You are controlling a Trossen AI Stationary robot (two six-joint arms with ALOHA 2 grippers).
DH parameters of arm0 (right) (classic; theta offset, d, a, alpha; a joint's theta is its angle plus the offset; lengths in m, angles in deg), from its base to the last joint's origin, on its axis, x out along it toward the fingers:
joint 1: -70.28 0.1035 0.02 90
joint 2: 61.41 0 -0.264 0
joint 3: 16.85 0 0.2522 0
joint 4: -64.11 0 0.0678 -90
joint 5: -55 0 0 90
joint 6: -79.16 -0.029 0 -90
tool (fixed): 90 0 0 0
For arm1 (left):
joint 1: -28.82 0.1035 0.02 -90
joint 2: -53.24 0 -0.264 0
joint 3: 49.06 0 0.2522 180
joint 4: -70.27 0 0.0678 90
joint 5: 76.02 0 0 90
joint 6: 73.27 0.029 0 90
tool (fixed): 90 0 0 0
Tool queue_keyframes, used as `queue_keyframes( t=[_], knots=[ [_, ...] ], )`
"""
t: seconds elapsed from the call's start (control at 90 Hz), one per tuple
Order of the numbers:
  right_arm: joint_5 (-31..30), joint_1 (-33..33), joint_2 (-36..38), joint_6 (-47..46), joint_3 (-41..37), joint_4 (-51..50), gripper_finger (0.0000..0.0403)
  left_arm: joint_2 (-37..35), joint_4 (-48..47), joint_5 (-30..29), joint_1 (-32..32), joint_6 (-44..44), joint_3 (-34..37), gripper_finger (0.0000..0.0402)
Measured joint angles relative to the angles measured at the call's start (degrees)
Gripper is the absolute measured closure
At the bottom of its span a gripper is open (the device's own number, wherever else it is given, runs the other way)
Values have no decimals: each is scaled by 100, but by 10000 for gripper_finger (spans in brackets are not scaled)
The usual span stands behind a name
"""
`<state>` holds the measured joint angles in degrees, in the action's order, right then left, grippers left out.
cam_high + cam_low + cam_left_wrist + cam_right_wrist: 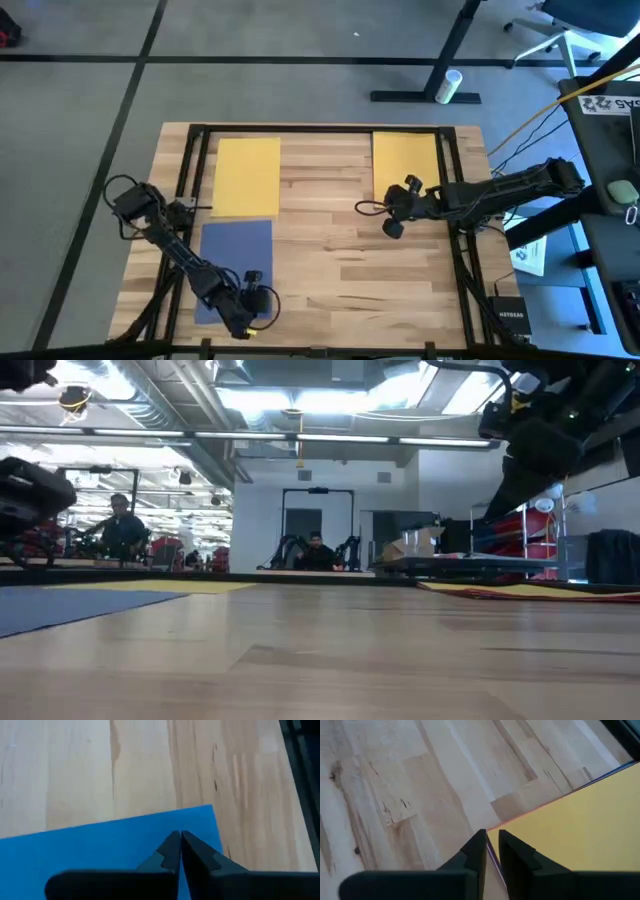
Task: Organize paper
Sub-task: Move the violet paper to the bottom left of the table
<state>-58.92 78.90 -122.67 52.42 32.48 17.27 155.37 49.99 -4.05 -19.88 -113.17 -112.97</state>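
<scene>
Left gripper (262,308) sits low at the near right corner of the navy blue sheet (235,255), jaws clenched tip to tip with nothing visibly between them. It's likely pressing or nudging that corner, not lifting. That sheet lies flat on the wooden surface (330,260), near-left, its far edge meeting the yellow sheet (246,176) behind it; the two read as a column along the left side. Right gripper (392,212) hangs at the near left corner of the other yellow-topped stack (405,163) at far right. Its jaws are nearly clenched, a slim gap left, straddling the corner edge (492,851). A thin pink line shows under the yellow edge in the right wrist view, and low view shows reddish layers there too (540,594), so several sheets are probably piled. My read: right arm is working to pinch the top sheet off the pile. Can't tell if it has actually caught paper.
</scene>
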Motion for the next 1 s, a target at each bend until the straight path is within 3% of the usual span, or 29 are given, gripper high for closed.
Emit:
queue_keyframes(
  t=[0.344, 1.0],
  knots=[
    [0, -1, 0, 0, 0, -1, 368, -5, -110, 176, -230, -46, -9, 402],
    [0, -1, 0, 0, 0, 19, 368, -150, -279, 272, -89, 133, -29, 402]
  ],
)
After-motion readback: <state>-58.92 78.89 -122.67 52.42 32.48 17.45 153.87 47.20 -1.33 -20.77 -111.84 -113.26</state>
